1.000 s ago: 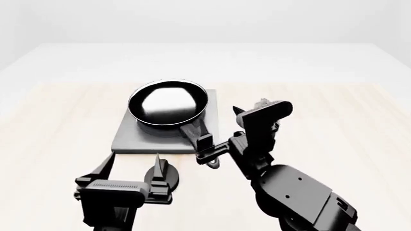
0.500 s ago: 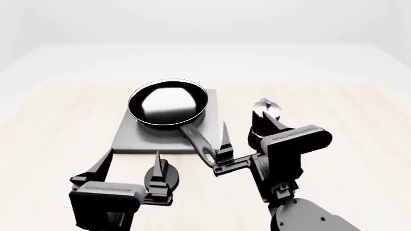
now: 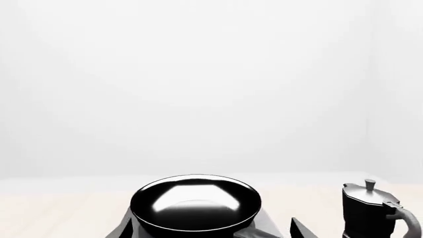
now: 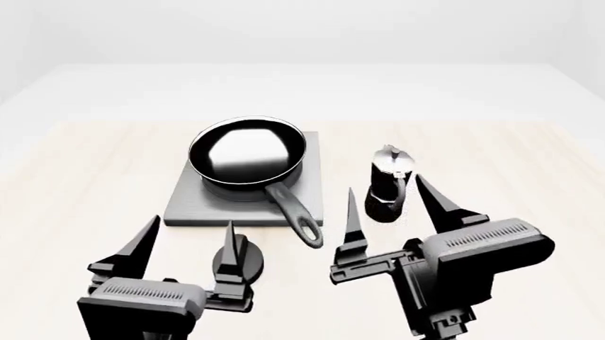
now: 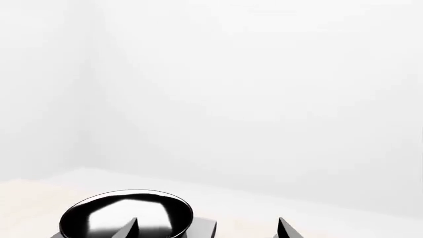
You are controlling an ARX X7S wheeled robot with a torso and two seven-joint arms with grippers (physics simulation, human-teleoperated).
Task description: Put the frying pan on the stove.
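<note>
The frying pan (image 4: 248, 153) sits on the stove (image 4: 308, 202), its bowl over the far half of the slab and its long handle running across the near edge, with the holed end overhanging the pale wooden surface (image 4: 76, 184). By the look of it the placing step is done: nothing grips the pan. What remains is only to keep both arms clear; any nudge to the overhanging handle could swing the pan off centre.

The pan is round, glossy black, its inside mirror-bright with a broad white reflection. The stove is a flat, square, matt grey slab, wider than the pan.

Just beside the stove, on the handle's side, stands a small moka pot (image 4: 387, 183), faceted, black below with a silver top.

Nearer than the stove, the right gripper (image 4: 397, 205) hangs with its jaws spread wide, holding nothing, its pointed fingers flanking the moka pot in the head view. The left gripper (image 4: 184, 244) is likewise parted and empty. A small round black knob (image 4: 240, 261) lies just before the stove's near edge.
</note>
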